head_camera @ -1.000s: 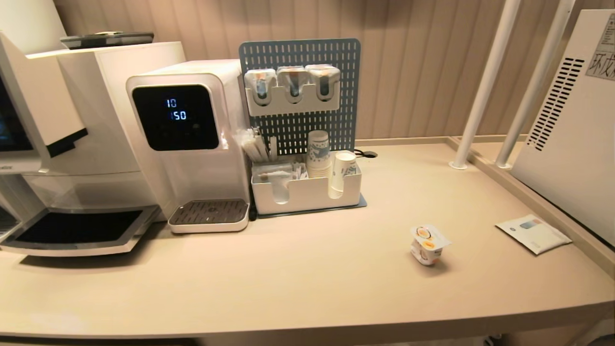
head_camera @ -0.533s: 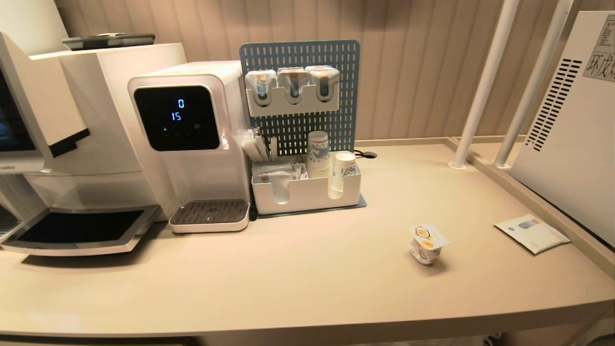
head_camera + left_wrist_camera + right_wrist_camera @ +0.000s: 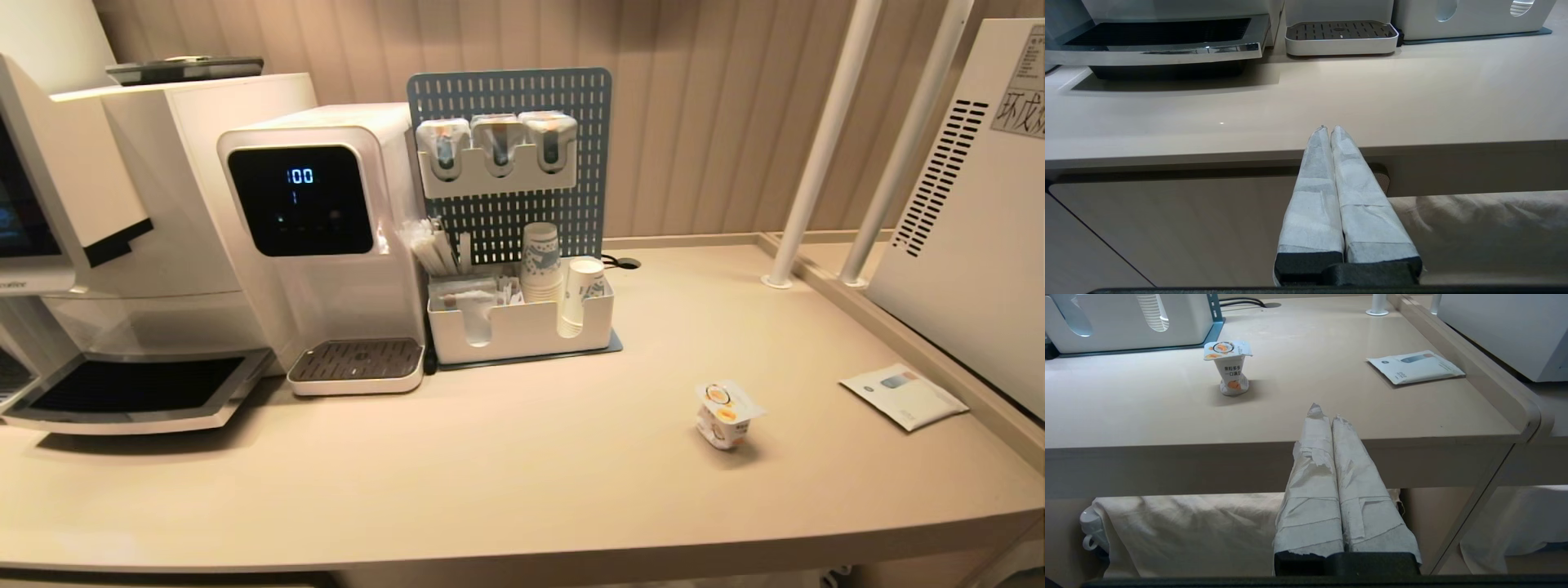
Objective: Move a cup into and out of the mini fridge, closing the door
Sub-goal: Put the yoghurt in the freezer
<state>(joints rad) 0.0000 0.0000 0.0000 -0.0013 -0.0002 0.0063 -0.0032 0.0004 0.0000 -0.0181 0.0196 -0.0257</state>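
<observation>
Both grippers point nearly level toward the counter from in front of its edge, outside the head view: the left gripper [image 3: 1329, 130] and the right gripper [image 3: 1323, 412] each have their wrapped fingers pressed together, holding nothing. The cup [image 3: 725, 413] stands upright on the counter, well apart from the front edge, with bare surface all round it; a packet [image 3: 904, 396] lies nearer the raised right rim. The fridge [image 3: 963, 237] stands beyond that rim. Since the earlier frames only the dispenser's [image 3: 326, 245] digits differ; the cup has stayed put.
</observation>
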